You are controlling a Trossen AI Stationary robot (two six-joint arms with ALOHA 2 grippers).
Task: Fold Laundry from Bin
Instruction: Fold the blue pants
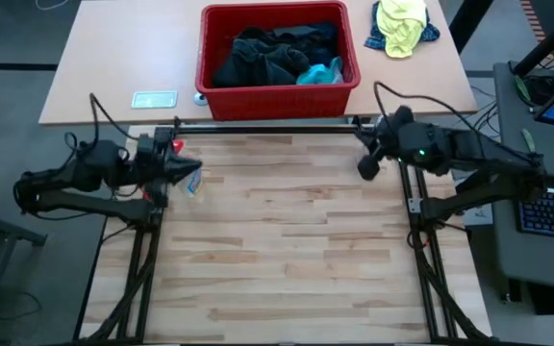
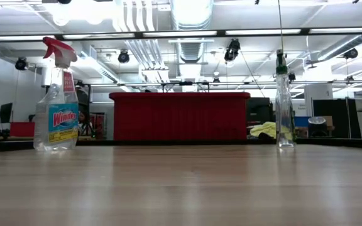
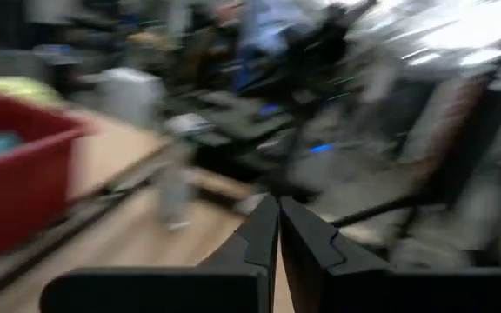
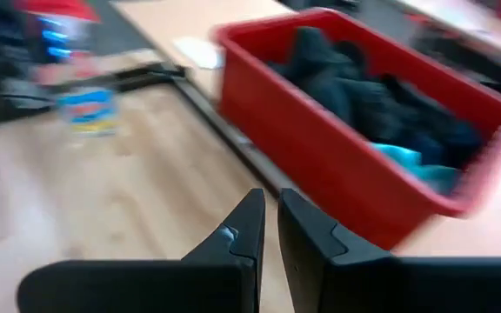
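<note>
**A:** Where's the laundry?

**B:** Most of it in the bin (image 1: 278, 85), piled up. Mostly black and dark grey garments (image 1: 272, 53), a turquoise piece (image 1: 320, 73) at the corner on the right arm's side. The bin sits on the tan surface (image 1: 113, 58) beyond the wooden surface (image 1: 277, 250), against the rail between them.

**A:** Left tool?

**B:** Left tool (image 1: 188, 173) clenched, holding nothing. It's over the wooden surface's far left corner, by the spray bottle (image 2: 56, 103). In its wrist view the fingers (image 3: 255, 243) are pressed together.

**A:** Right tool?

**B:** Right tool (image 1: 366, 165) also clenched and holding nothing, at the far right corner, just short of the bin. Its wrist view shows only a thin slit between the fingers (image 4: 250, 230), with the bin and clothes ahead.

**A:** Anything else around?

**B:** Yellow-and-blue cloth bundle (image 1: 401, 25) on the tan surface, beside the bin. A second, clear bottle (image 2: 285, 103) stands at the right in the low view. Small flat card (image 1: 154, 99) on the bin's other side.
</note>
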